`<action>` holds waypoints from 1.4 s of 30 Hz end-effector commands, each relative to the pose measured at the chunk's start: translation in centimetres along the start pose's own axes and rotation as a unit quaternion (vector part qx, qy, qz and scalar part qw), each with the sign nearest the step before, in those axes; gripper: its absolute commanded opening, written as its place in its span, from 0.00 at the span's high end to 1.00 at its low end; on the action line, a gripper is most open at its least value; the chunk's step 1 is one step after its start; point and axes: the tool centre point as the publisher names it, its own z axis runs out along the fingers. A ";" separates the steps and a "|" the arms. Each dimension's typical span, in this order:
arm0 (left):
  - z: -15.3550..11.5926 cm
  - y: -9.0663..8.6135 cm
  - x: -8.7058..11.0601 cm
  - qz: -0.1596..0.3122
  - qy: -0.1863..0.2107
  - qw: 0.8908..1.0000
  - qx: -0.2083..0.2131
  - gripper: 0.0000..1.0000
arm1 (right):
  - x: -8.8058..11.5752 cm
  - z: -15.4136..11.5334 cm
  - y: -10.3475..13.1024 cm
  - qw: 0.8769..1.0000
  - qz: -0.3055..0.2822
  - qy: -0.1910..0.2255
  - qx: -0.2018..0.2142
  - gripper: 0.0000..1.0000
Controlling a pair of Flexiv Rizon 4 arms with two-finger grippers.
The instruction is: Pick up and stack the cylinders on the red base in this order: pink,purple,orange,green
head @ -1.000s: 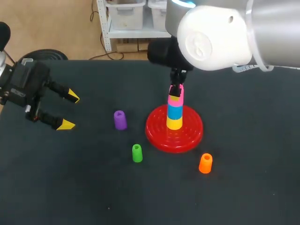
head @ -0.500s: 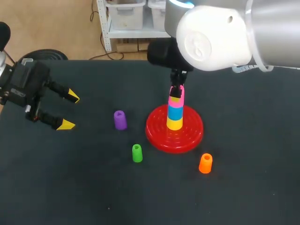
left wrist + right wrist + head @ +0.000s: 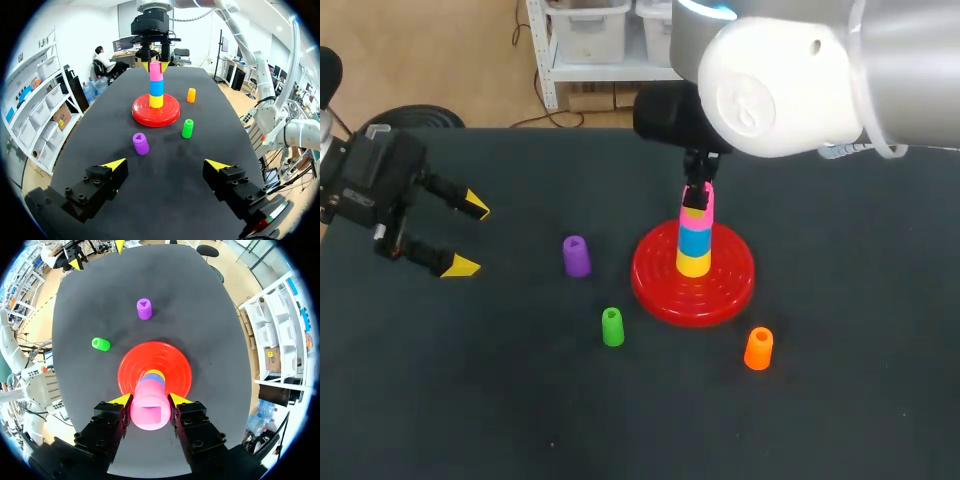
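Head view, item by item: red base (image 3: pixel 655 285) on the dark surface (image 3: pixel 520 410), carrying a stack of yellow cylinder (image 3: pixel 693 263) at the bottom, blue cylinder (image 3: pixel 695 240) upon it, and pink cylinder (image 3: pixel 706 204) on top. The right gripper (image 3: pixel 697 203) hangs from above over the stack, its fingers (image 3: pixel 121 400) set narrow and pressed to the pink cylinder from two sides, so that the cylinder sits between the yellow tips while resting on the blue one. Seen from the right wrist, the base lies directly under those fingers. The purple cylinder (image 3: pixel 576 256) and the green cylinder (image 3: pixel 612 327) stand upright well ahead of them, apart from each other and off the base. Orange cylinder (image 3: pixel 758 348): upright on the surface, just off the rim of the base, on the side away from the purple and green ones. Left gripper (image 3: pixel 468 237): held over the surface well apart from the base, fingers spread wide with nothing between them. From the left wrist, the purple cylinder stands ahead of the left fingers and nearest to them. The green one is a little farther off, the base and its stack beyond both, and the orange cylinder farthest, beside the base.
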 end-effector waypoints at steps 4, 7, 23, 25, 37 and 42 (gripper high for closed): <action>0.1 0.0 0.1 0.001 -0.001 1.000 -0.001 0.00 | -0.1 0.8 0.0 1.000 0.001 0.002 -0.003 1.00; 0.1 0.0 0.1 0.001 -0.001 1.000 -0.001 0.00 | -0.2 1.1 0.0 1.000 0.000 0.003 -0.007 1.00; 0.1 0.0 0.1 0.001 -0.001 1.000 -0.001 0.00 | 0.2 1.6 0.0 1.000 0.004 0.002 -0.015 1.00; 0.1 0.0 0.1 0.001 -0.001 1.000 -0.001 0.00 | 0.2 1.8 -0.1 1.000 0.007 0.001 -0.017 1.00; 0.1 0.0 0.1 0.001 -0.001 1.000 -0.001 0.00 | 0.5 2.6 -0.3 1.000 0.024 -0.009 -0.014 1.00; 0.1 0.0 0.1 0.001 -0.001 1.000 -0.001 0.00 | 0.5 2.7 -0.4 1.000 0.025 -0.009 -0.014 1.00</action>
